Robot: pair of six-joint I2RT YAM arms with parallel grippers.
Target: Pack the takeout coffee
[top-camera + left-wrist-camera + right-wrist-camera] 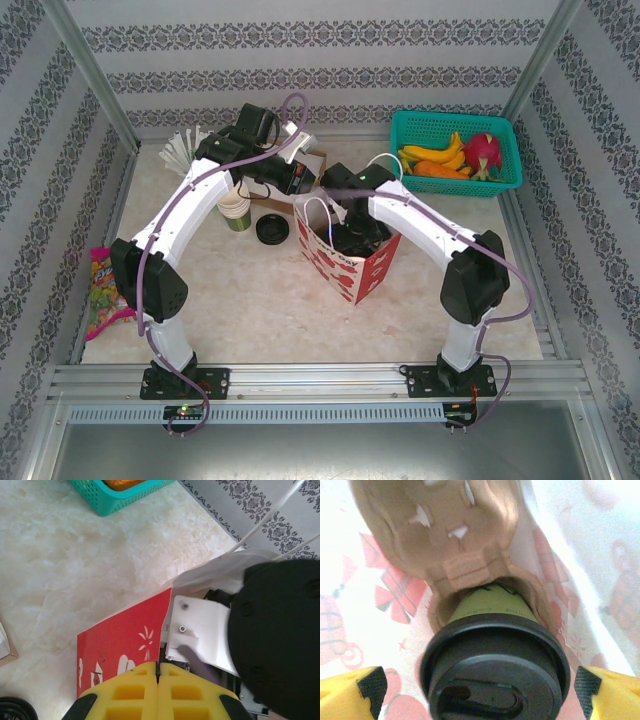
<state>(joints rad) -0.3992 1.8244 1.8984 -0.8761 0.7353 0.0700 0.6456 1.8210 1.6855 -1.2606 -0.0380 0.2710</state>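
Your right gripper is hanging released, its fingers spread either side of the coffee cup, which is sitting in the cardboard carrier inside the paper bag mid-table. Your left gripper is clenching the bag's rim. The cup is likely thin-walled and easily crushed, so you're safest gripping gently below the lid.

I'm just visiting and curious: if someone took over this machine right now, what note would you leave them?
Left gripper: shut, apparently pinching the bag rim.
Right gripper: open, straddling a capped cup seated in the carrier inside the bag.
Done: that cup is in.
To do: lift the right arm out. A second cup stands beside the bag, seemingly uncapped, with a loose lid next to it.
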